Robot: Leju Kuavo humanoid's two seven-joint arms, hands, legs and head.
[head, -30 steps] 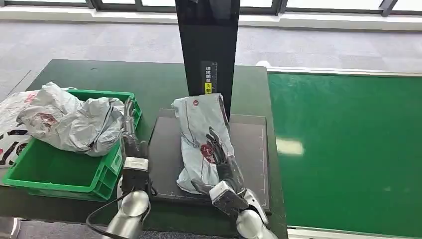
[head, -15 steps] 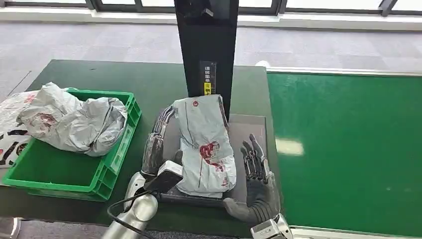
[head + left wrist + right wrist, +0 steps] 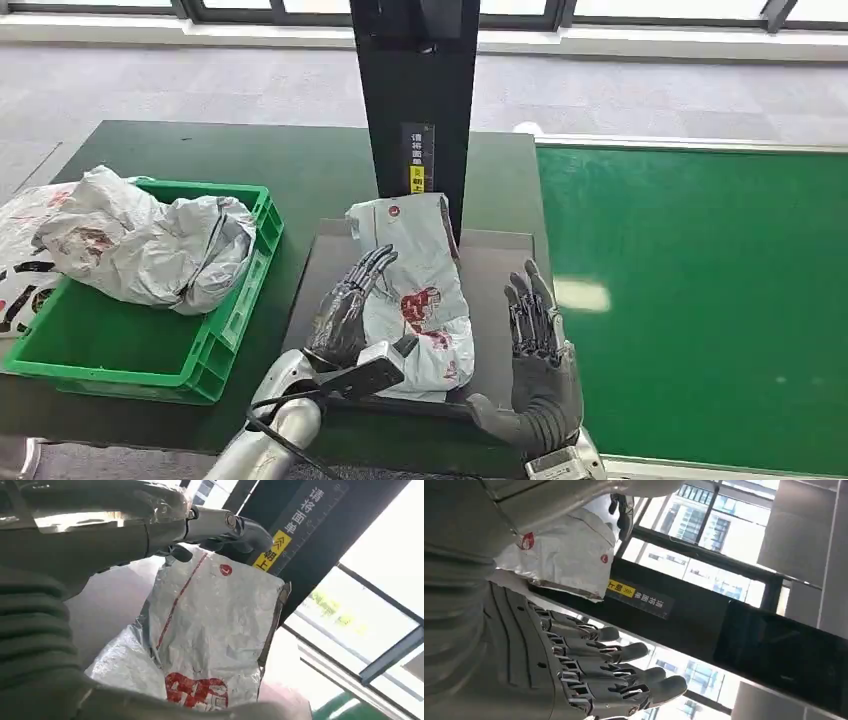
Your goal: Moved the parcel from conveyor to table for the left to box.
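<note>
the grey parcel (image 3: 415, 290) lies on the dark pad (image 3: 500, 290) at the foot of the black post (image 3: 415, 100). the left hand (image 3: 350, 305) moves above its left edge, fingers spread. the right hand (image 3: 540, 340) hovers just beside, fingers apart, holding nothing. the green bin (image 3: 130, 345) of bags stands to the left.

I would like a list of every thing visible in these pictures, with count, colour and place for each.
Grey plastic mailer parcel with red print: one, on the dark flat platform, between the two hands.
Dark flat platform: one, on the dark green table.
Black upright post with yellow label: one, behind the parcel.
Green plastic crate: one, on the table's left side.
Crumpled grey mailer bags: a pile, in the crate and over its left rim.
Green conveyor belt: one, right of the table.
Left hand: dark fingers spread, at the parcel's left edge.
Right hand: open, right of the parcel, apart from it.
</note>
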